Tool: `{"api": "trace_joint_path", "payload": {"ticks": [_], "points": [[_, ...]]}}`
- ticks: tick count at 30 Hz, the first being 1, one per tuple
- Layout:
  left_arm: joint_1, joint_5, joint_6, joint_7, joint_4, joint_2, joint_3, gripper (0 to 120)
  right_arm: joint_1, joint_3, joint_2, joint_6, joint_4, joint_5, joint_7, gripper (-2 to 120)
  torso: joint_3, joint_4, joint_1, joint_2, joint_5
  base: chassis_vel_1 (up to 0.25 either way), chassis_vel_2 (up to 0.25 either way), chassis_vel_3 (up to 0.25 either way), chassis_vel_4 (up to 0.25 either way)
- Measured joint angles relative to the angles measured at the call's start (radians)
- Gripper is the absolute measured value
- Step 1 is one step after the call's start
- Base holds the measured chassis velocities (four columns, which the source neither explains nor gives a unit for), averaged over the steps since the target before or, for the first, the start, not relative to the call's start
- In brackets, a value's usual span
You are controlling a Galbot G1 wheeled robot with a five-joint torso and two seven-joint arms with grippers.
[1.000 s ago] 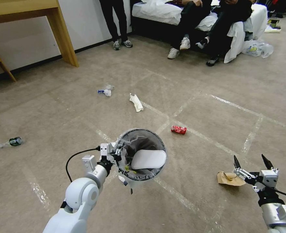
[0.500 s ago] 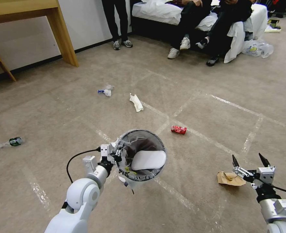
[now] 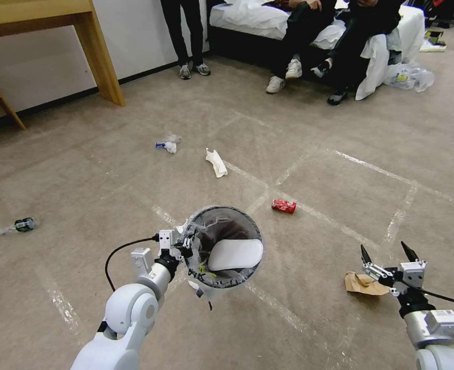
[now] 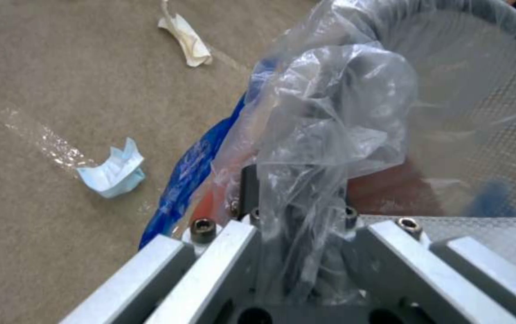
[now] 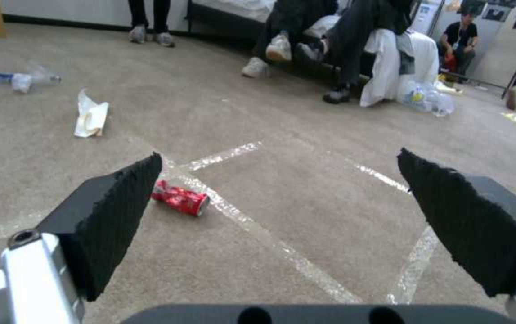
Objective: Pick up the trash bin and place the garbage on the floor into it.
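The trash bin (image 3: 201, 222), grey-rimmed and lined with crinkly clear plastic, hangs above the floor (image 3: 314, 154). My left gripper (image 3: 188, 250) is shut on its near rim. A flat white slipper (image 3: 235, 254) lies inside. In the left wrist view the liner (image 4: 329, 112) drapes over the clamped rim. My right gripper (image 3: 386, 253) stands open high above a crumpled brown paper bag (image 3: 361, 283), without touching it. A crushed red can (image 3: 283, 206) lies between the bin and the bag, and appears between the open fingers as the red can (image 5: 180, 200) in the right wrist view.
More litter lies farther out: a white wrapper (image 3: 216, 163), a blue-and-white scrap (image 3: 167, 144), a small bottle (image 3: 18, 225) at far left, and a light blue scrap (image 4: 114, 171) below the bin. A wooden table leg (image 3: 99, 56) stands at back left. People's legs and a bed (image 3: 247, 20) are behind.
My right gripper has shifted slightly left, closer over the brown paper bag, still open. The left arm and the bin have stayed put.
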Motion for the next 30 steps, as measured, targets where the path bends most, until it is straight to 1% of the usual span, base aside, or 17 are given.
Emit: {"api": "trace_joint_path", "payload": {"ticks": [15, 20, 24, 27, 30], "points": [[-0.005, -0.001, -0.002, 0.002, 0.002, -0.002, -0.004, 1, 0.009, 0.002, -0.019, 0.019, -0.025, 0.01, 0.005, 100, 0.0, 0.0001, 0.0, 0.0, 0.0, -0.03, 0.043, 0.036, -0.04], [-0.01, -0.001, -0.002, 0.003, 0.003, -0.004, -0.005, 1, 0.017, 0.016, -0.059, 0.02, -0.075, 0.013, 0.001, 100, 0.0, -0.0001, 0.0, 0.0, 0.0, 0.0, 0.0, 0.0, 0.0], [-0.014, -0.001, -0.002, 0.003, 0.003, -0.009, -0.006, 1, 0.041, 0.009, -0.083, -0.003, -0.127, 0.066, 0.008, 100, 0.0, 0.0, 0.0, 0.0, 0.0001, 0.0, 0.0, 0.0, 0.0], [-0.014, 0.0, -0.002, 0.003, 0.003, -0.01, -0.007, 1, 0.052, 0.0, -0.089, -0.01, -0.148, 0.075, 0.013, 100, 0.0, 0.0, 0.0, 0.0, 0.0002, 0.0, 0.0, 0.0, 0.0], [-0.012, 0.001, -0.002, 0.004, 0.003, -0.012, -0.01, 1, 0.061, -0.012, -0.101, -0.036, -0.165, 0.085, 0.023, 100, 0.0, 0.0, 0.0, 0.0, 0.0001, 0.0, 0.0, 0.0, 0.0]]}}
